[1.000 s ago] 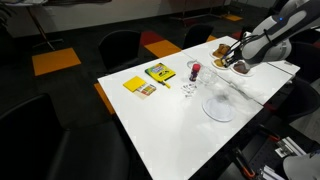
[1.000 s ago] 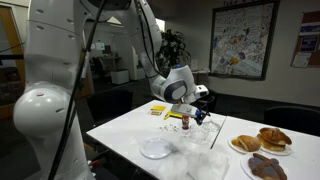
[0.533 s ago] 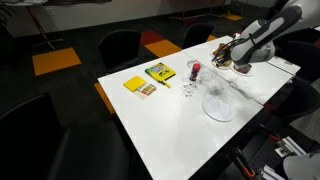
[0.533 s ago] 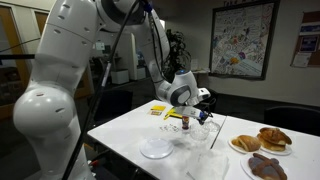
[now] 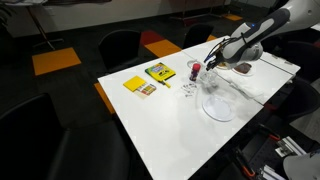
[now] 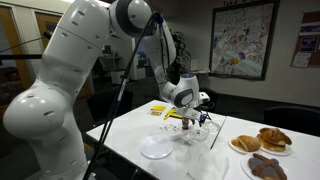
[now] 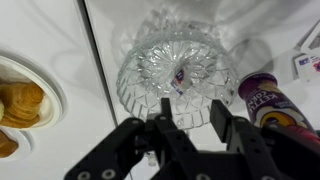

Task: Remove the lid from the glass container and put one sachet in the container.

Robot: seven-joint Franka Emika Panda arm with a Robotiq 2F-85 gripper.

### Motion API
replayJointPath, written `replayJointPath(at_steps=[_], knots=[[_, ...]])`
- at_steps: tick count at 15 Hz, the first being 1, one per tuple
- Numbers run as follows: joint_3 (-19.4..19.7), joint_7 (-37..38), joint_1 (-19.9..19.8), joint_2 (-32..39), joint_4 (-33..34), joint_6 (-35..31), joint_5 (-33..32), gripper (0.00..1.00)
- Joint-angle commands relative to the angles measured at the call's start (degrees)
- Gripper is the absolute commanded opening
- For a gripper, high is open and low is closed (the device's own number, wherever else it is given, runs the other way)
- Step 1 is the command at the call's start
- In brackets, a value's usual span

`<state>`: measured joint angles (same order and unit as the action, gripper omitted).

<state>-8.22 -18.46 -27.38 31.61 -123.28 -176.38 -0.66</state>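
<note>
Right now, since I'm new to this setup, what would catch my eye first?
The cut-glass container fills the middle of the wrist view, just beyond the gripper, whose jaws stand apart. A red cylinder stands close by on the view's right, and pastries lie on a plate at its left edge.

Clearance around the glass container (image 7: 178, 68): a red cylinder (image 7: 262, 97) stands just beside it on one flank; a strip of bare counter (image 7: 118, 25) separates its opposite flank from the pastry plate (image 7: 52, 100). Overhead, the parted fingers (image 7: 165, 125) intrude.
</note>
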Motion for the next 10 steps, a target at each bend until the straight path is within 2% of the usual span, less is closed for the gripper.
replayJointPath(at_steps=[1,4,10], knots=[[-2.79,-2.70,-2.86,0.30,2.31,4.91,0.06,0.77],[-4.21,-4.33,-3.56,-1.12,2.62,8.55,1.48,0.98],[-6.30,-8.78,-2.74,-7.68,1.84,16.69,5.89,1.00]])
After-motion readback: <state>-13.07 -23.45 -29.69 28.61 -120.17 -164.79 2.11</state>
